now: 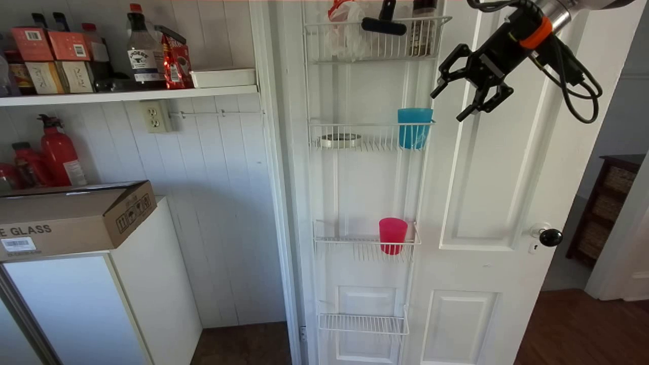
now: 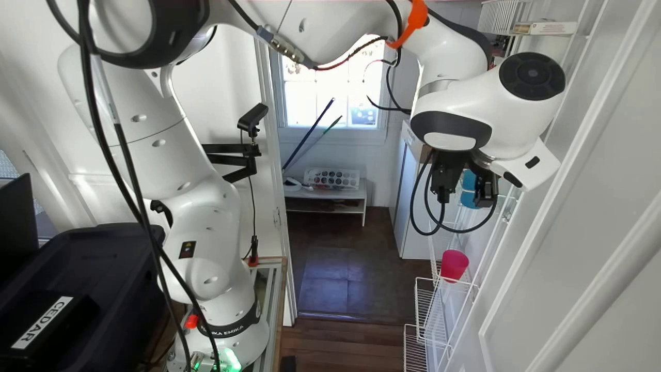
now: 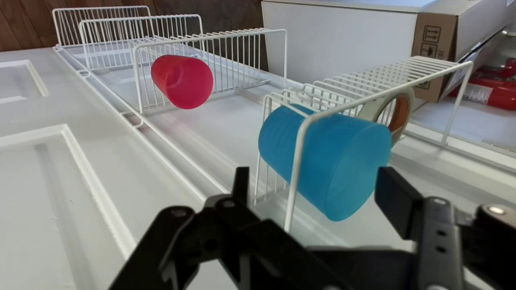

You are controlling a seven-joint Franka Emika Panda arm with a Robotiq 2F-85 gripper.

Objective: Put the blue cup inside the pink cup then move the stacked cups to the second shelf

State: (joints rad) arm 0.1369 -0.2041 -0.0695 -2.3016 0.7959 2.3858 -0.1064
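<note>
The blue cup (image 1: 415,133) stands upright at the door-knob end of the second shelf (image 1: 372,125), a white wire tier. It shows large in the wrist view (image 3: 342,161), and partly behind the gripper in an exterior view (image 2: 468,192). The pink cup (image 1: 393,234) stands upright on the tier below, at the same end; it also shows in the wrist view (image 3: 183,82). My gripper (image 1: 448,105) is open and empty, above and beside the blue cup. In the wrist view its fingers lie apart on either side of the cup, with the shelf's end wire between.
A tape roll (image 1: 340,140) lies on the second shelf. The top tier (image 1: 377,21) holds a plastic bag (image 1: 350,35), a black-handled tool (image 1: 384,25) and a dark jar (image 1: 423,30). The lowest tier (image 1: 363,317) hangs below. The white door (image 1: 481,182) backs the rack.
</note>
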